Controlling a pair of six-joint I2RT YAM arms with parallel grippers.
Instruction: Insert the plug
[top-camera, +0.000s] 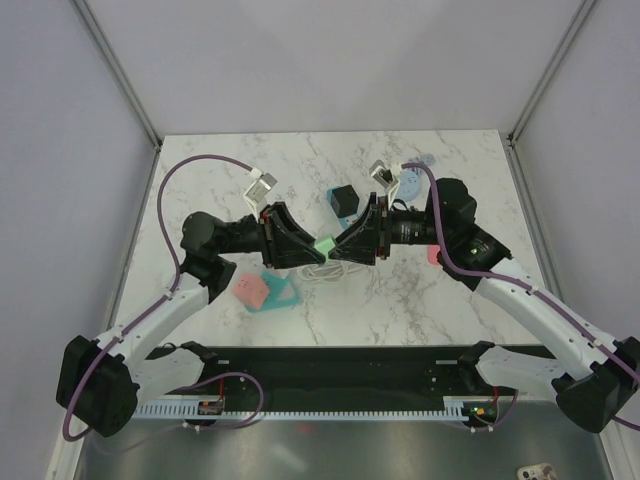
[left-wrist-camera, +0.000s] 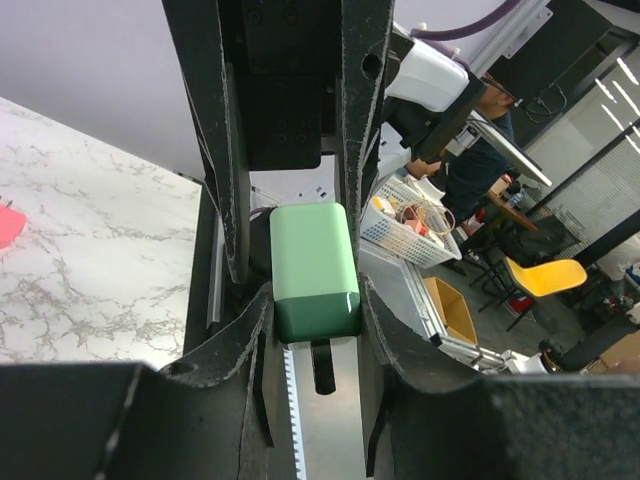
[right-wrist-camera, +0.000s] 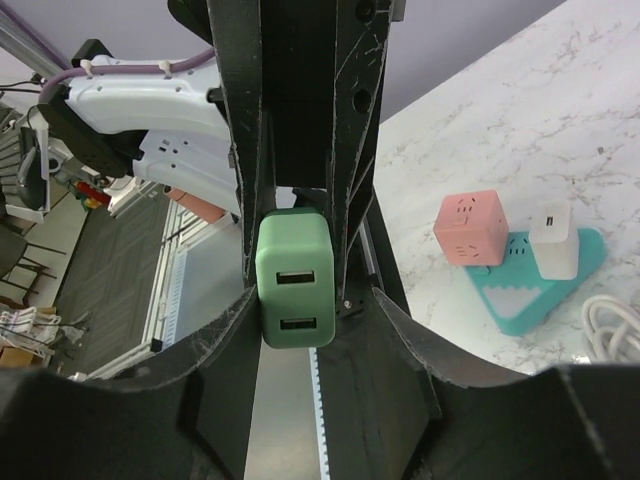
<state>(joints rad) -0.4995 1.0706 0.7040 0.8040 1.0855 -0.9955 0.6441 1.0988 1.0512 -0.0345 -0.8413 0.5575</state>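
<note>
The marbled worktop (top-camera: 420, 300) fills the middle of the overhead view. My two arms reach in from its near edge and meet nose to nose over the middle.

My left tool (top-camera: 310, 252) and right tool (top-camera: 340, 246) point at each other, with a green USB charger (top-camera: 323, 243) held in the air between their tips. The charger's long axis runs across the line of the two tools.

My left tool looks closed on the charger, its fingers (left-wrist-camera: 262, 330) tight against both sides. My right tool's fingers flank the same block. I cannot tell whether they are clamping it or only standing around it.

A pink socket cube (top-camera: 252, 292) sits on a teal stand (top-camera: 285, 295), toward the near left of the charger and below it. My left arm is the nearer one, but I judge the charger must travel to my right tool.

Only the right wrist view shows the charger's two USB ports (right-wrist-camera: 295, 300) facing that camera. It also shows a white charger (right-wrist-camera: 552, 240) on the stand and a white cable (right-wrist-camera: 610, 325). The left wrist view shows plain green faces. No prongs are visible in any view.
</note>
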